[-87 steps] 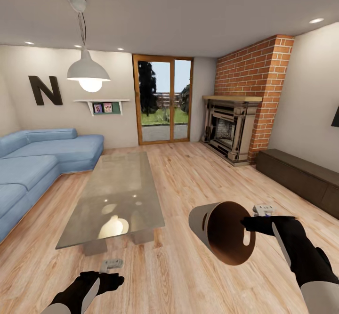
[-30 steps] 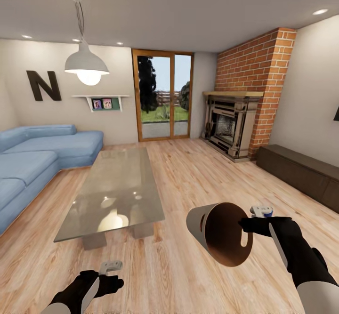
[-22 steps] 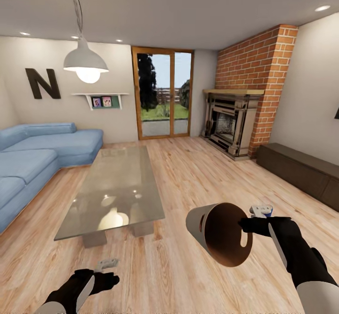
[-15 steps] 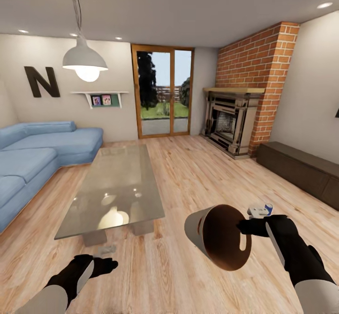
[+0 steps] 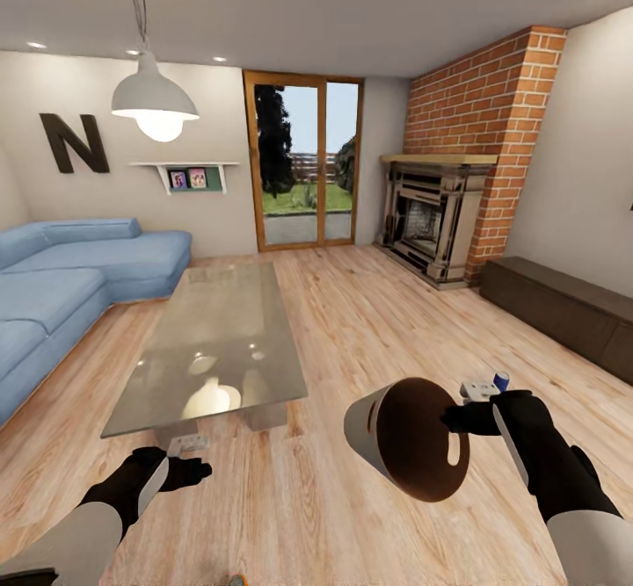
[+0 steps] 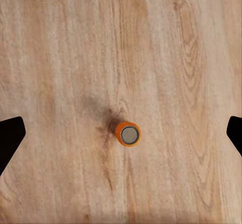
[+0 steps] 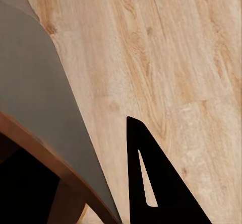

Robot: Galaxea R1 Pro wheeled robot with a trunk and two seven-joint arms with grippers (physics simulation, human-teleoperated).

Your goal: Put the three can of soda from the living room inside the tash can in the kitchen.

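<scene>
- The orange soda can (image 6: 128,133) stands upright on the wood floor (image 6: 166,58) straight below my left gripper (image 6: 121,133), silvery top facing up at me.
- It sits between my two left fingertips (image 6: 9,138), close to midway, with bare floor between it and each one; nothing touches it.
- My left jaws are spread wide, the tips at the far edges of my left wrist view, and they hold nothing.
- In the head view my left gripper (image 5: 189,467) hangs high over the floor just off the near end of the glossy low table (image 5: 220,340).
- My right gripper (image 5: 457,415) is clamped on the rim of the trash can (image 5: 400,441), which hangs tipped on its side, its orange-brown inside turned back toward me.
- In my right wrist view the bin's grey wall (image 7: 40,108) lies right beside one dark finger (image 7: 151,183).
- A bit of dark blue (image 5: 501,380) shows just beyond my right gripper; it is a small can standing on the floor.
</scene>
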